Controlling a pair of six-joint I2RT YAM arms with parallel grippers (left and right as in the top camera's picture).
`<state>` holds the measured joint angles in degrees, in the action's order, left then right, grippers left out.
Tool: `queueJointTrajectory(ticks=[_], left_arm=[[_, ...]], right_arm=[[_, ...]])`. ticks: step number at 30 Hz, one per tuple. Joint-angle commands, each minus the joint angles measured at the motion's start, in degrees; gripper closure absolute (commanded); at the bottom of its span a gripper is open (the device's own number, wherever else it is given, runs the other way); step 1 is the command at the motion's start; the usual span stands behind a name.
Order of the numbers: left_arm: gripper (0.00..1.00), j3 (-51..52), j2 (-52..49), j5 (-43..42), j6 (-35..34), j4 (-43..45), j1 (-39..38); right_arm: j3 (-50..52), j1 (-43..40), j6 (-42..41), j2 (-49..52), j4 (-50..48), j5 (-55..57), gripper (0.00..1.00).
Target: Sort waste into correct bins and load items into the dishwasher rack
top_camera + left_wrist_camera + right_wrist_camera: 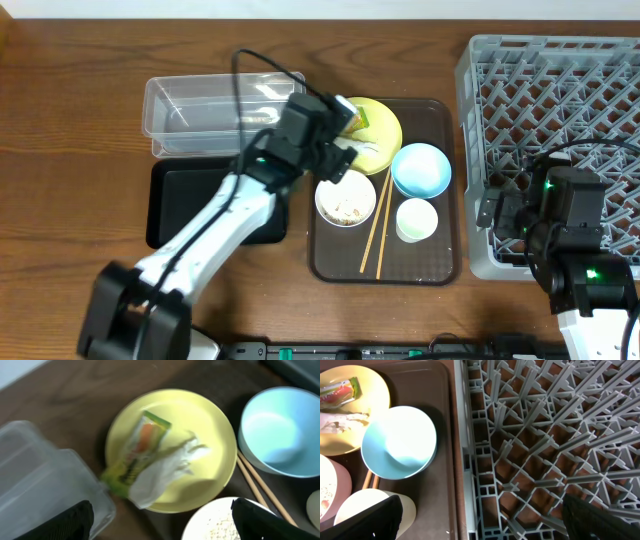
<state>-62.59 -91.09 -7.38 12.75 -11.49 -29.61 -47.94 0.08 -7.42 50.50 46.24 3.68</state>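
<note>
The yellow plate [380, 138] on the brown serving tray holds the green-and-orange wrapper [140, 450] and the white crumpled scrap [162, 472]. My left gripper [160, 522] is open and empty, just above the plate's near edge and the white bowl [345, 200] with rice leftovers [220, 525]. The light blue bowl [420, 170], white cup [416, 220] and chopsticks [377, 225] lie on the tray. My right gripper [480, 520] is open and empty over the left edge of the grey dishwasher rack [560, 110]. The clear tub [200, 105] and black tray [190, 205] sit left.
The dark brown serving tray [440, 265] lies between the bins and the rack. The left arm stretches from the table's front edge across the black tray. Bare wooden table lies to the far left and at the back.
</note>
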Motion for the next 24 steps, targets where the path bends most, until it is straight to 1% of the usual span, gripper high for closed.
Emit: queueJointTrajectory(ticks=[1, 10, 12, 16, 19, 21, 22, 23, 24], left_arm=[[0.10, -0.8, -3.7, -0.3, 2.3, 2.2, -1.6], [0.14, -0.8, -13.9, 1.9, 2.3, 11.7, -1.6], [0.17, -0.8, -15.6, 3.1, 2.3, 13.2, -1.6], [0.18, -0.8, -18.1, 5.5, 2.3, 15.1, -1.5], [0.21, -0.8, -19.6, 5.7, 2.3, 15.4, -1.5], [0.26, -0.8, -20.4, 5.7, 2.3, 15.2, -1.6], [0.33, -0.8, -20.9, 5.7, 2.3, 15.2, -1.5], [0.35, -0.8, -21.0, 5.7, 2.3, 15.2, -1.5], [0.41, -0.8, -21.1, 5.7, 2.2, 15.2, -1.5]], right_arm=[[-1.3, -0.4, 0.0, -0.1, 0.0, 0.6, 0.01], [-1.3, -0.4, 0.0, -0.1, 0.6, 0.6, 0.01], [-1.3, -0.4, 0.0, -0.1, 1.0, 0.6, 0.01], [-1.3, -0.4, 0.0, -0.1, 1.0, 0.6, 0.01], [-1.3, -0.4, 0.0, -0.1, 1.2, 0.6, 0.01], [-1.3, -0.4, 0.0, -0.1, 1.3, 0.6, 0.01], [-1.3, -0.4, 0.0, -0.1, 1.3, 0.6, 0.01], [-1.3, -0.4, 0.0, -0.1, 1.3, 0.6, 0.01], [-1.3, -0.4, 0.0, -0.1, 1.3, 0.6, 0.01]])
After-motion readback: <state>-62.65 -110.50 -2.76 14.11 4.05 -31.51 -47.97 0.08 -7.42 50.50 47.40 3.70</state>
